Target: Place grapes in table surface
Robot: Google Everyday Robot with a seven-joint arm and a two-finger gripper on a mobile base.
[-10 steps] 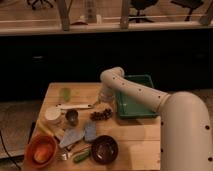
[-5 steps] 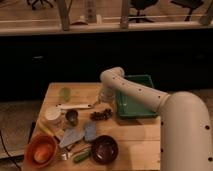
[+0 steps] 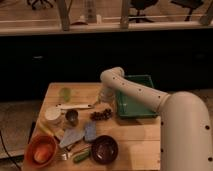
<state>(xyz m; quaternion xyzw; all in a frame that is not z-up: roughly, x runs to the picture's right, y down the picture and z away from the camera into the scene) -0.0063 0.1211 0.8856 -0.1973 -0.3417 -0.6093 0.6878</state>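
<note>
Observed: the arm reaches in from the near right corner of the table surface [image 3: 137, 134], elbow raised, wrist turned down toward the middle of the desk. The gripper [image 3: 103, 98] hangs just above the grapes [image 3: 101, 114]; whether it is spread or closed cannot be told.

The grapes lie on the planks near the desk's centre, just beside the left rim of the green tray [image 3: 134, 116], which sits against the right edge toward the far corner.

Along the near edge: a dark maroon bowl [image 3: 104, 149] at the middle and an orange bowl [image 3: 41, 151] in the near left corner. A small metal cup [image 3: 72, 117] stands well left of the grapes.
</note>
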